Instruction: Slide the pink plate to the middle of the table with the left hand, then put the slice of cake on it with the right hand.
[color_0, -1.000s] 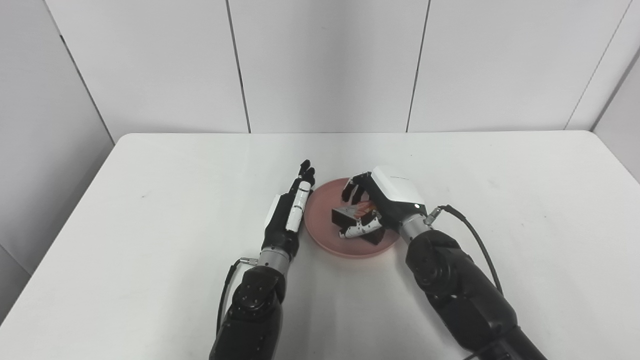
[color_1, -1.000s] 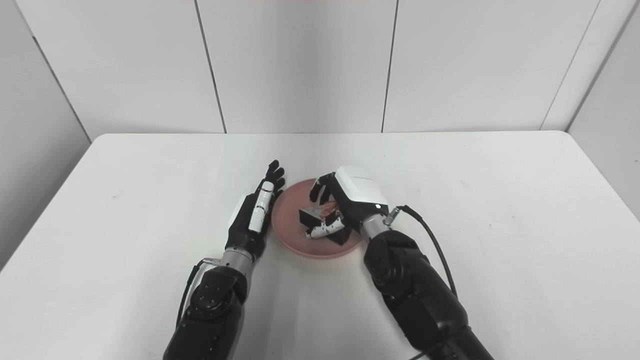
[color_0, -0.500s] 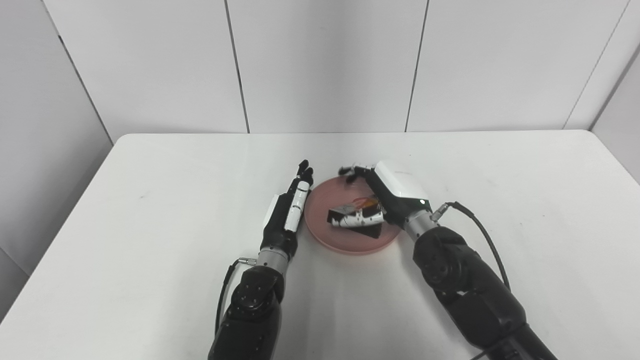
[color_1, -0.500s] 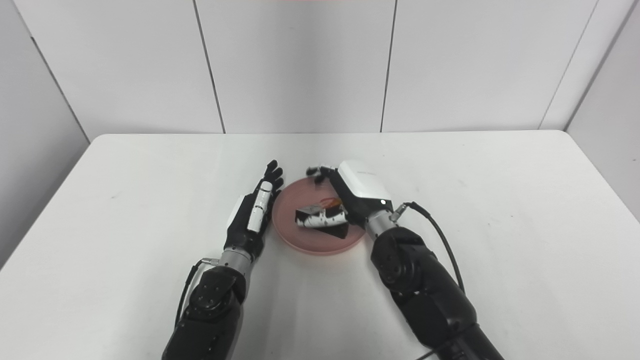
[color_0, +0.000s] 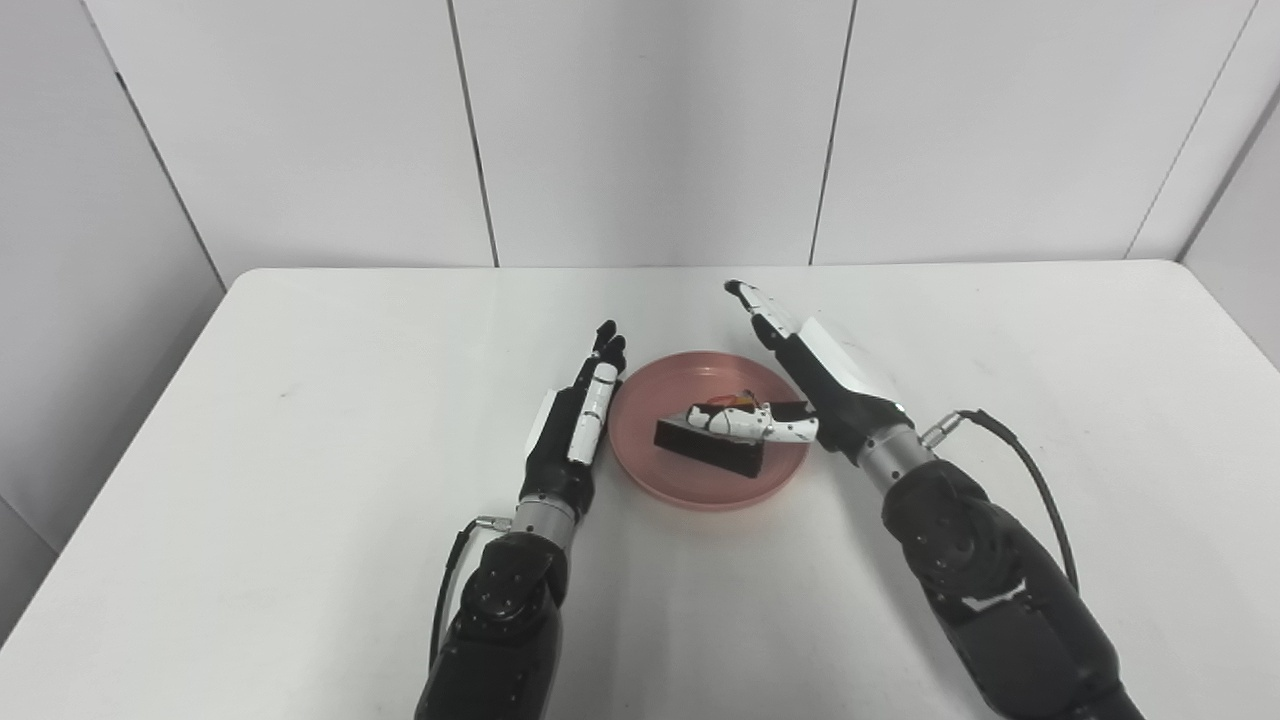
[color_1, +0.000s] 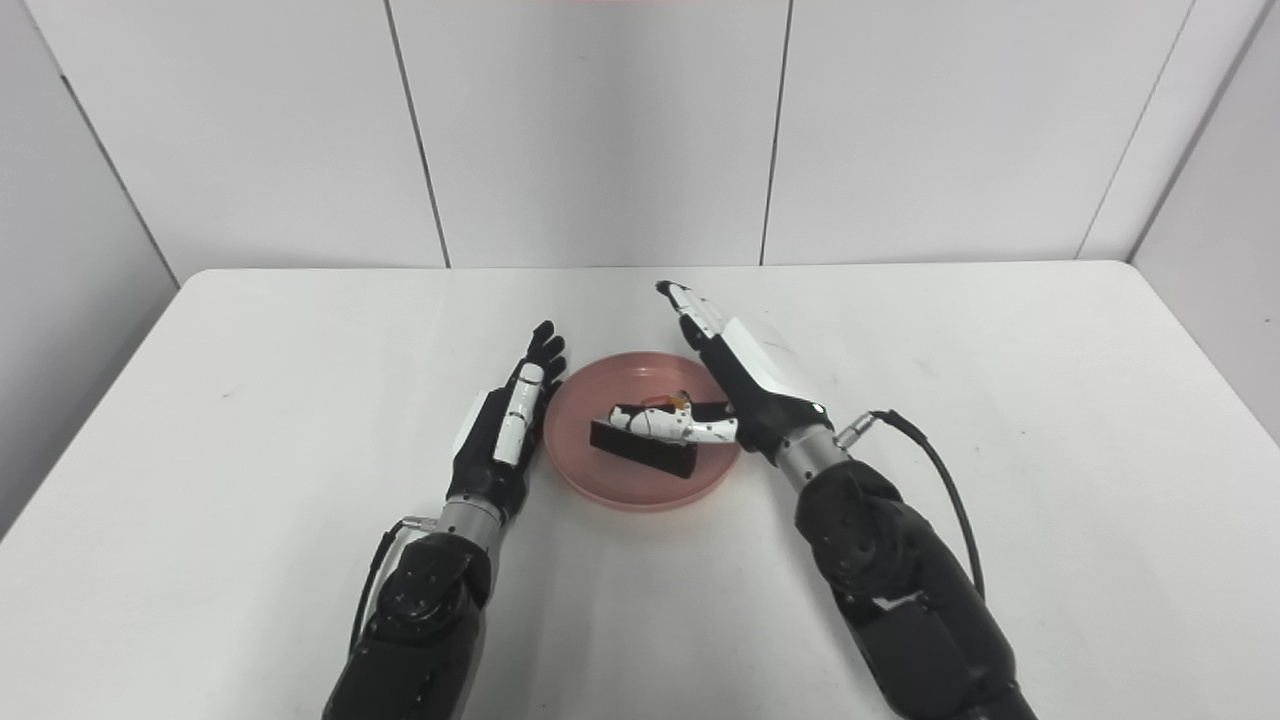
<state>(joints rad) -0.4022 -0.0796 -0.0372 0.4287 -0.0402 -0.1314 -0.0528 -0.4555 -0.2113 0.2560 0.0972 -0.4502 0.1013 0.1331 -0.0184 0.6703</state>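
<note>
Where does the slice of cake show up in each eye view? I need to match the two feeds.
Left eye view: slice of cake lies on the pink plate, a little right of picture centre.
Right eye view: same slice, near picture centre.
Shared landmark: the right hand, open, beside the plate's right rim.

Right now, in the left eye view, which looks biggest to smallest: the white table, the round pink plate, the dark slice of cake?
1. White table, by far.
2. Round pink plate.
3. Dark slice of cake, sitting on the plate.
</note>
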